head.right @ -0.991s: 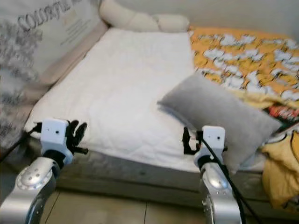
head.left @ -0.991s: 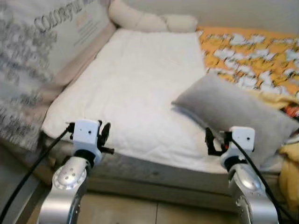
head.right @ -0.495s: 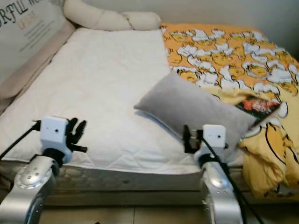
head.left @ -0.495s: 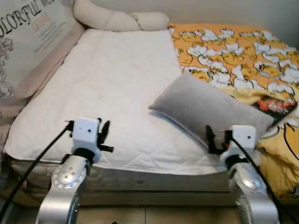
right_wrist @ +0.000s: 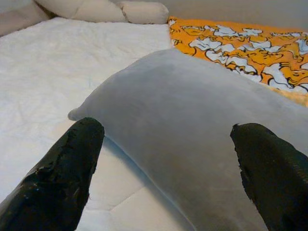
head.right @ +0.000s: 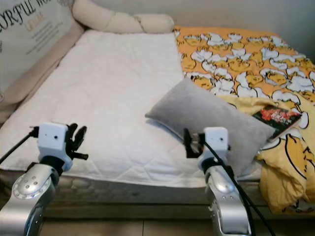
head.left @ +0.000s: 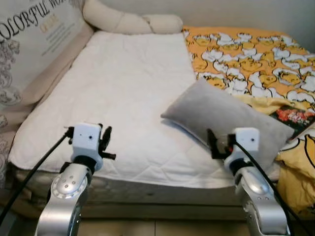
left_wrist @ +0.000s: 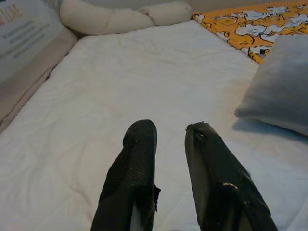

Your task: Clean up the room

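A: Facing the bed (head.left: 123,93) square-on, you have the right gripper (right_wrist: 163,168) lined up on the grey pillow (head.left: 226,118). Fingers spread wide, nothing between them, and the pillow's near face sits just beyond the tips.

B: And the left gripper (left_wrist: 168,139)?

A: Low over the white mattress pad (head.right: 98,93), holding nothing. Fingers stand a little apart with a narrow gap; call it slightly open.

B: Where does the pillow lie?

A: Tilted across the middle, one corner on the white pad, the far end resting over the orange blanket (head.left: 246,49) and close to a book (head.right: 276,117) on the yellow cloth (head.right: 285,167).

B: How should I take it?

A: My judgement: go for the near corner or the long edge, not the flat face. Soft filling will squash and slip, so push the fingers well in before you close. Lift clear before you swing, or the far end may drag the book along.

B: Room to move?

A: Plenty to your left: the white pad is bare up to the cream bolster (head.left: 128,22) at the head. The printed board (head.left: 29,44) closes the far left side. Your right is cluttered, with the yellow cloth spilling over the bed's corner. The mattress edge (head.left: 147,189) runs just under both wrists, so keep them above it.
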